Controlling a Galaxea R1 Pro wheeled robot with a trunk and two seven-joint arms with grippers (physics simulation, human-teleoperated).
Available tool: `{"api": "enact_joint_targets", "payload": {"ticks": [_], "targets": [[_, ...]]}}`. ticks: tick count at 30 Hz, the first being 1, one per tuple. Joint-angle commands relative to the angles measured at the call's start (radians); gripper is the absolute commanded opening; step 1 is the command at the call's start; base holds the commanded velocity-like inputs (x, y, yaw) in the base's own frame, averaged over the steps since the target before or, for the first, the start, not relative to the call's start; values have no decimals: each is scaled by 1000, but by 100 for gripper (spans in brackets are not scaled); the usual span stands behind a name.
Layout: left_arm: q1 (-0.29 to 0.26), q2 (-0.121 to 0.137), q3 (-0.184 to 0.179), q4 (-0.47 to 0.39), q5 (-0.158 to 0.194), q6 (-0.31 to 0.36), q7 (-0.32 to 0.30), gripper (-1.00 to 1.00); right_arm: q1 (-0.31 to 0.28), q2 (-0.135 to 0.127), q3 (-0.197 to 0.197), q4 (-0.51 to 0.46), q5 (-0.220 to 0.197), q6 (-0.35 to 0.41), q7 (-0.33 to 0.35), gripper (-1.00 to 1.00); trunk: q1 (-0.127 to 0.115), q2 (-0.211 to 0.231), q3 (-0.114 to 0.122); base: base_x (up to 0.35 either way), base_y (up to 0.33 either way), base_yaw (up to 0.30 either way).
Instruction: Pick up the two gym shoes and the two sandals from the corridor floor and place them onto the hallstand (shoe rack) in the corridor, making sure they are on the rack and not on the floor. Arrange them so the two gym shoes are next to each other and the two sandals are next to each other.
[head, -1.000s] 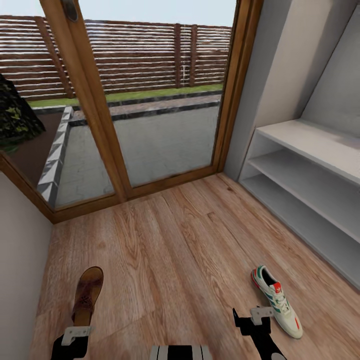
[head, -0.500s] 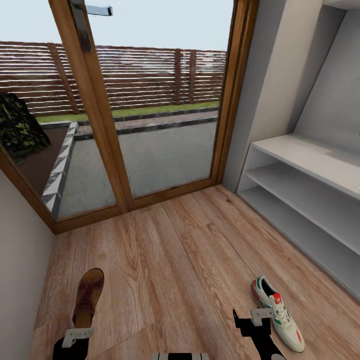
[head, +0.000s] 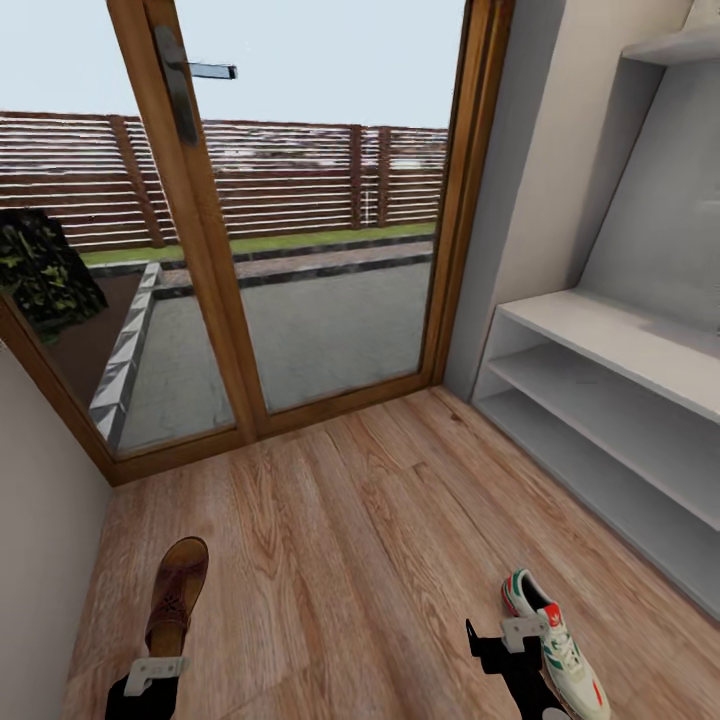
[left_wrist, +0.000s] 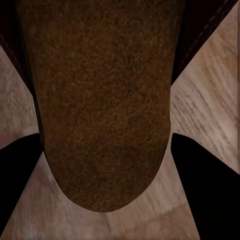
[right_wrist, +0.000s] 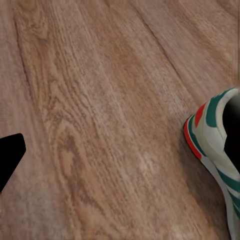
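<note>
While clamped between the left gripper (left_wrist: 107, 150) fingers, 1 brown sandal (head: 177, 592) hangs above the wood floor (head: 340, 540) for carrying toward the grey hallstand (head: 610, 400). Beside the right gripper (head: 505, 640), spread unclear, lies 1 gym shoe (head: 557, 650), unlifted.

sandal (head: 176, 593): brown, perhaps woven | gym shoe (head: 556, 647): white, green, red

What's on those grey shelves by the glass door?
Nothing shows on the visible parts of the hallstand: its top and both open tiers look bare. The far end runs out of frame, so that part is unknown. A gym shoe and a sandal aren't on it.
</note>
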Motion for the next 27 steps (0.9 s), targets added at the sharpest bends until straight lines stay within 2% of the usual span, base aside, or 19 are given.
{"api": "enact_joint_targets", "payload": {"ticks": [1,17,23,27], "targets": [[-1,0,8,0,-6,-3,-6,-100,-1,0,-8,1,10,-4,1,100,-4,7,4,0,0,0],[-1,-1,8,0,-6,-3,-6,-100,-1,1,-8,1,8,-2,-1,100,-65,119,61,0,0,-4],[-1,0,8,1,-6,-4,-6,-100,-1,1,-8,1,8,-2,-1,100,-88,161,80,0,0,-172],[-1,0,8,1,-6,-13,-6,-100,-1,2,-8,1,8,-2,-1,100,-88,161,80,0,0,-251]]}}
